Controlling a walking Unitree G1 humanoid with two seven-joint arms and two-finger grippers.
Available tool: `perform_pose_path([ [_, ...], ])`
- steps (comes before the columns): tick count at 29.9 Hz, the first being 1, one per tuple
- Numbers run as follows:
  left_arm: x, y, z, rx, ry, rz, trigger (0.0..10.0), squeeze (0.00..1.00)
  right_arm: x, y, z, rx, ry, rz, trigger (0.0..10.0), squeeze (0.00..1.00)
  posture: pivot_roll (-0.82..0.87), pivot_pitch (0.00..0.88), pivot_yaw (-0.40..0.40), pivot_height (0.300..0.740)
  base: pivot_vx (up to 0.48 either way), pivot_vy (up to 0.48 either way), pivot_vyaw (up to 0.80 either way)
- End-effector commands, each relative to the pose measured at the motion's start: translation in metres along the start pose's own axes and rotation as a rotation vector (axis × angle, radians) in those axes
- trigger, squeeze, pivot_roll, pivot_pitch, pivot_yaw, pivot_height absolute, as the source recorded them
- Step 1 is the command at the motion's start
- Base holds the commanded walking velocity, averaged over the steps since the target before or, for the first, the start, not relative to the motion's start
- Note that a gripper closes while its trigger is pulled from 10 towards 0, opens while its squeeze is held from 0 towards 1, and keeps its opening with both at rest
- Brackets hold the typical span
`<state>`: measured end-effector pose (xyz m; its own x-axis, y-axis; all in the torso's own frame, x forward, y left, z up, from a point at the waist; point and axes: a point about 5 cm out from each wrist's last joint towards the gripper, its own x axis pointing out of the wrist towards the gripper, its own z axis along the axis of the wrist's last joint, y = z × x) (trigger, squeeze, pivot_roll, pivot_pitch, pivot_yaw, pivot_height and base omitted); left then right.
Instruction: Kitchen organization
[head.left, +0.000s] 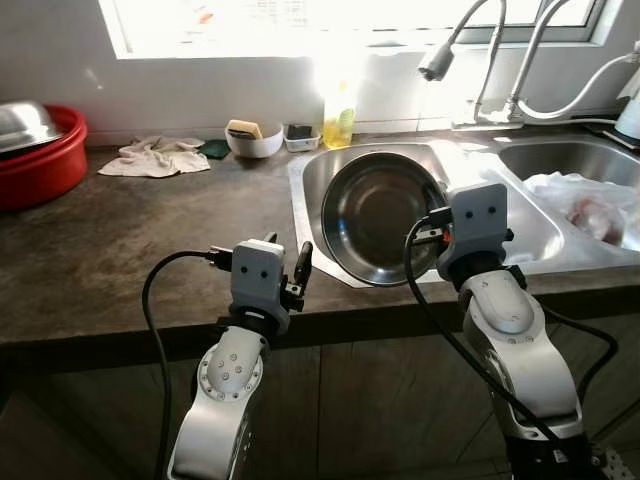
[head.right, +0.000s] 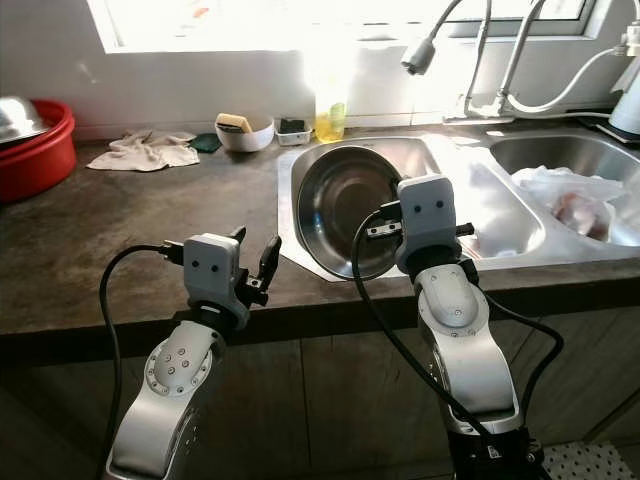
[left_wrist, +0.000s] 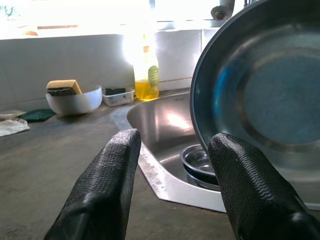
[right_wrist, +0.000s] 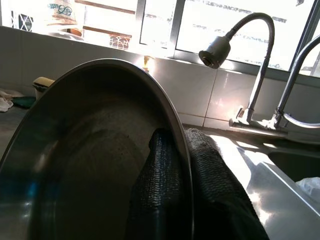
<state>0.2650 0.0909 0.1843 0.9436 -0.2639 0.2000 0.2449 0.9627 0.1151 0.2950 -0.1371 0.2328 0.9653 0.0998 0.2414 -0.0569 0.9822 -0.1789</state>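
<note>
The right gripper (right_wrist: 182, 200) is clenched on the rim of the large round stainless-steel bowl (head.left: 385, 215), held tilted above the steel sink basin (head.left: 330, 175); the left gripper (left_wrist: 172, 185) stands released, empty, just beside it. Judged risk: the thin rim pinch may slip, dropping the bowl onto the small steel bowl (left_wrist: 200, 162) below the jaws. Script writing shows on a package at the window; the yellow dish-soap bottle (left_wrist: 146, 75) label is unreadable.

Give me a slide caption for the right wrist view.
Right gripper pinching the rim of a steel bowl beside the faucet.

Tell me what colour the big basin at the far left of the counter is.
Red. The basin shows best in the left eye view, with a metal bowl resting in it.
</note>
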Motion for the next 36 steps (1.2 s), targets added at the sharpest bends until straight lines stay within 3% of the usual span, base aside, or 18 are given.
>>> perform_pose_path([
  [1, 0.0, -0.001, 0.001, 0.018, -0.003, -0.004, 10.0, 0.0, 0.002, -0.004, 0.003, 0.009, -0.003, -0.02, 10.0, 0.0, 0.02, 0.0, -0.019, 0.74, 0.266, -0.398, 0.0],
  [14, 0.001, -0.003, -0.001, 0.025, 0.005, -0.015, 10.0, 0.0, 0.003, -0.002, 0.006, 0.011, -0.016, -0.003, 10.0, 0.0, 0.02, 0.011, -0.019, 0.74, 0.278, -0.388, 0.0],
  [22, 0.002, -0.001, -0.002, -0.01, 0.02, 0.008, 10.0, 0.0, 0.004, -0.001, 0.007, 0.012, -0.007, 0.003, 10.0, 0.0, 0.02, 0.016, -0.022, 0.74, 0.283, -0.161, 0.72],
  [29, 0.003, 0.0, 0.0, -0.015, 0.013, 0.012, 10.0, 0.0, 0.014, -0.011, 0.008, 0.036, 0.018, -0.018, 10.0, 0.0, 0.02, 0.026, -0.02, 0.74, 0.0, 0.0, 0.0],
  [36, 0.001, -0.002, 0.0, -0.013, 0.018, 0.007, 10.0, 0.0, 0.039, -0.018, 0.002, 0.035, 0.063, -0.011, 10.0, 0.0, 0.02, 0.047, -0.015, 0.74, 0.0, 0.0, 0.0],
])
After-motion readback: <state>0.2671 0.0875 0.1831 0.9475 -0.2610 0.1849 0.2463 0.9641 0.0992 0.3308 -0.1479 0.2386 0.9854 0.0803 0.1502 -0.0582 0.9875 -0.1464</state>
